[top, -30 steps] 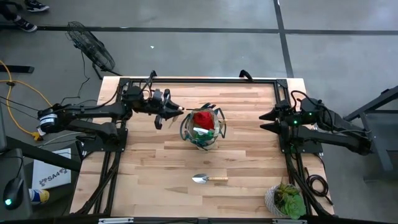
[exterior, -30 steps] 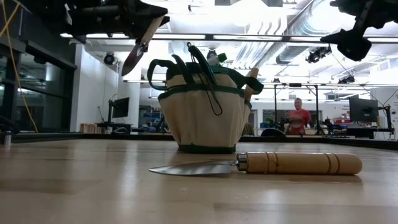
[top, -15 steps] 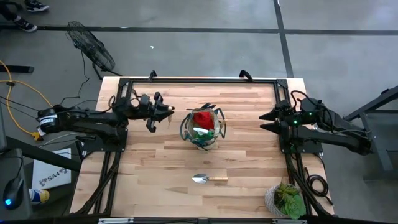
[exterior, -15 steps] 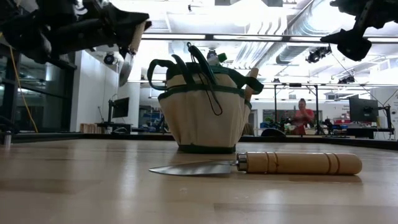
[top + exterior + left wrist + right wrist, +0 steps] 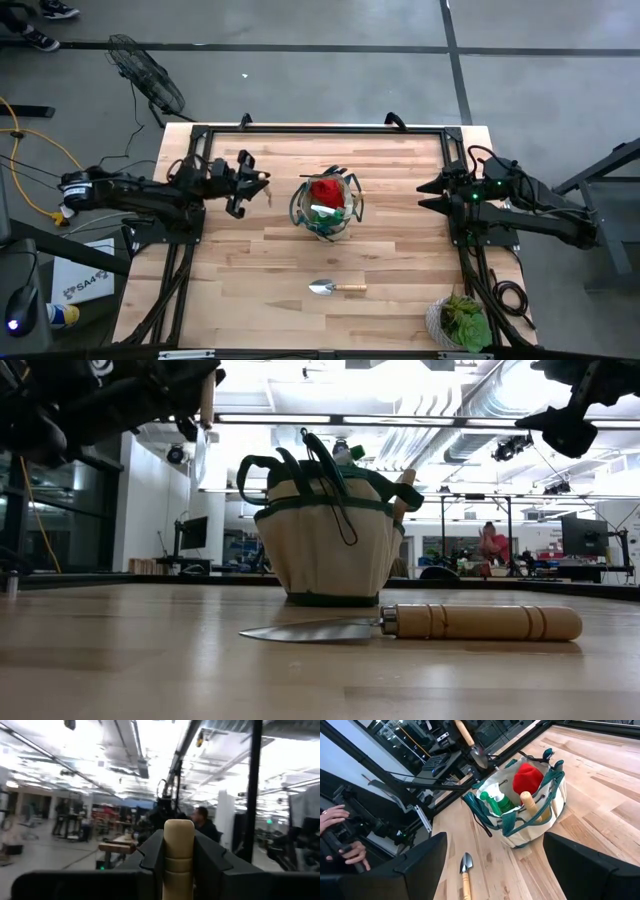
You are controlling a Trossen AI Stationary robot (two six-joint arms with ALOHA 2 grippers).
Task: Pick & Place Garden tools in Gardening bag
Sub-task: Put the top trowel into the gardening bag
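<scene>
From above, I see my left gripper [image 5: 250, 186] over the table's [image 5: 400, 250] left part, left of the bag [image 5: 326, 206], clenched on a trowel [image 5: 255, 184] by its wooden handle. The bag stands mid-table with a red piece [image 5: 325, 190] inside. A second trowel [image 5: 336, 288] lies flat nearer the front edge, well apart from the bag. My right gripper [image 5: 424, 194] waits at the right edge; it is open.

At table height, the spare trowel [image 5: 420, 624] lies in front of the bag [image 5: 325, 545], blade pointing left.

Through the left wrist, the held handle [image 5: 179, 855] sits squeezed between both fingers [image 5: 152, 857].

Through the right wrist, the bag [image 5: 522, 807] holds the red piece [image 5: 527, 777], a green piece [image 5: 496, 800] and a wooden handle [image 5: 530, 804]; the held trowel [image 5: 472, 745] hangs beyond it.
</scene>
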